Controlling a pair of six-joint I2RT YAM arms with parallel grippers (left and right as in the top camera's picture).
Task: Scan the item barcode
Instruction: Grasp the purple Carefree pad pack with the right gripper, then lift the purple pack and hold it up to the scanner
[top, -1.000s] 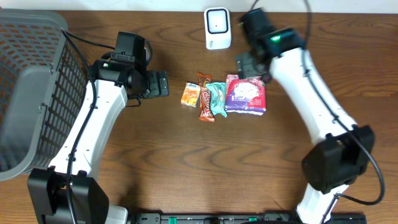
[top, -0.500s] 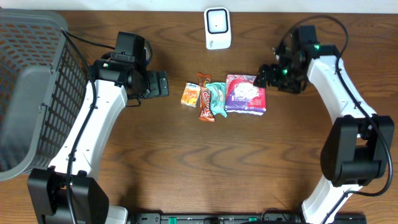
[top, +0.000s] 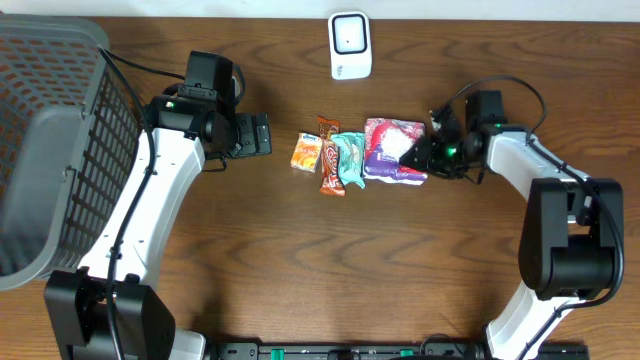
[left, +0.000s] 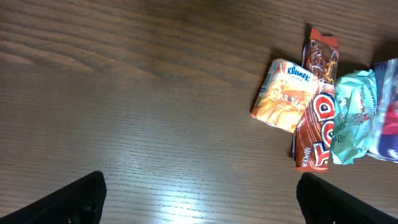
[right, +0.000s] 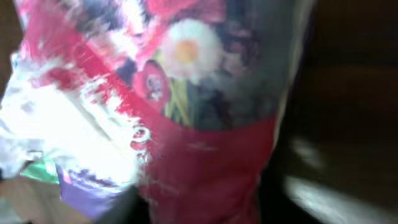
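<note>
The right claw (top: 424, 152) sits at the right edge of the flowered packet (top: 388, 150), which fills its wrist view (too blurred to tell whether it grips). The packet lies mid-bench (top: 300, 260), touching a teal wrapper (top: 349, 158). The left claw (top: 255, 133) gapes wide nearby. A white scanner (top: 350, 45) stands at the far edge.
</note>
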